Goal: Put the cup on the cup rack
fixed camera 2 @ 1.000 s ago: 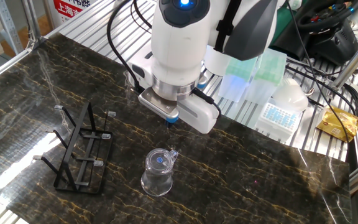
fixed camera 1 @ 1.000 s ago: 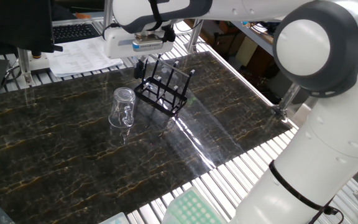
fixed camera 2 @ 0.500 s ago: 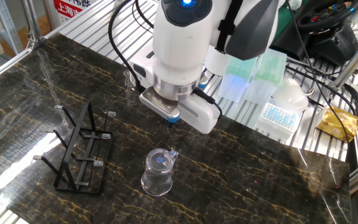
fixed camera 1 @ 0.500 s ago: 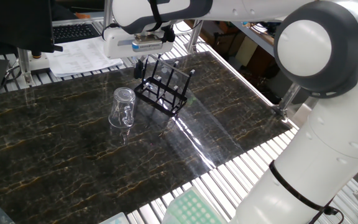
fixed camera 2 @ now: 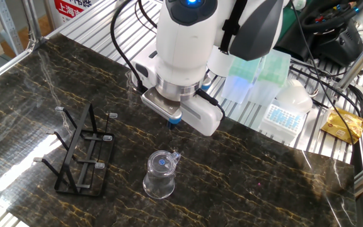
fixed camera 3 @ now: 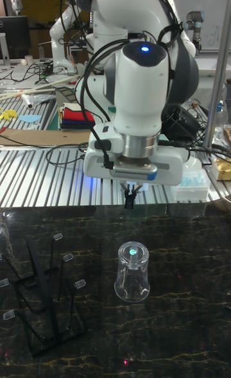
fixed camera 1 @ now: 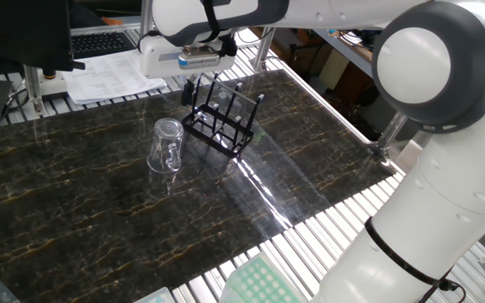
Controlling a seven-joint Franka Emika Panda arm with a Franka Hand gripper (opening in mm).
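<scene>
One clear glass mug (fixed camera 3: 131,273) stood upside down on the dark, gold-veined marble table (fixed camera 2: 263,183), beside but apart from one black wire cup rack (fixed camera 2: 80,151) with upright pegs. The single gripper (fixed camera 3: 130,194) hung above the table behind the mug, its fingers (fixed camera 3: 128,191) close together, holding nothing.

Dark marble-patterned table (fixed camera 2: 276,183); keyboard (fixed camera 1: 99,40), papers (fixed camera 1: 112,80), green pipette-tip boxes (fixed camera 2: 257,75) beyond it.
</scene>
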